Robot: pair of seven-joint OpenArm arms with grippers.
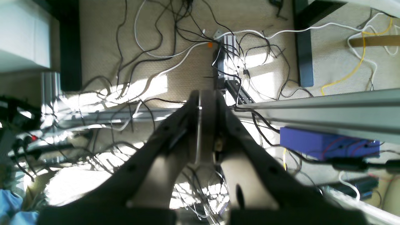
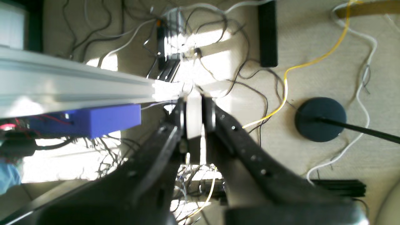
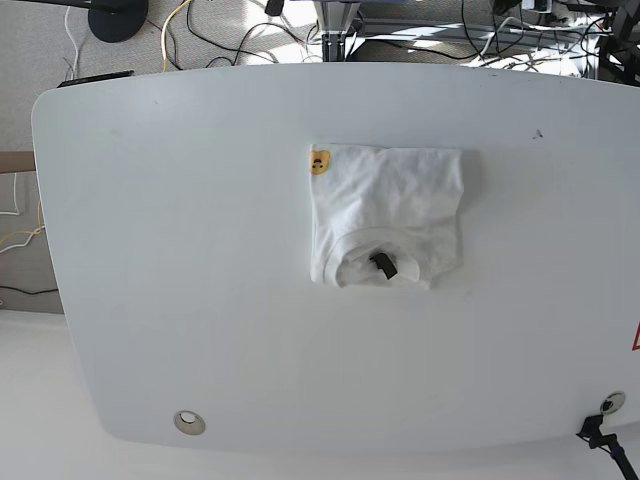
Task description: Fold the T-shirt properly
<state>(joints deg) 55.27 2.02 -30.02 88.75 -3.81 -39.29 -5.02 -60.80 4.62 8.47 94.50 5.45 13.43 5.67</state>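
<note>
The white T-shirt (image 3: 388, 215) lies folded into a compact rectangle near the middle of the white table (image 3: 180, 250), right of centre. Its collar with a black neck label (image 3: 384, 265) faces the near edge, and a small yellow patch (image 3: 319, 161) shows at its far left corner. Neither arm appears in the base view. The left gripper (image 1: 206, 103) hangs over cabled carpet in its wrist view, jaws shut with nothing between them. The right gripper (image 2: 194, 107) is likewise shut and empty above the floor. The shirt is out of both wrist views.
Tangled black and white cables (image 1: 175, 47) cover the beige carpet. An aluminium rail (image 1: 328, 107) with a blue box (image 1: 325, 145) under it crosses both wrist views. A round dark stand base (image 2: 320, 119) and a yellow cable (image 2: 300, 68) lie on the floor.
</note>
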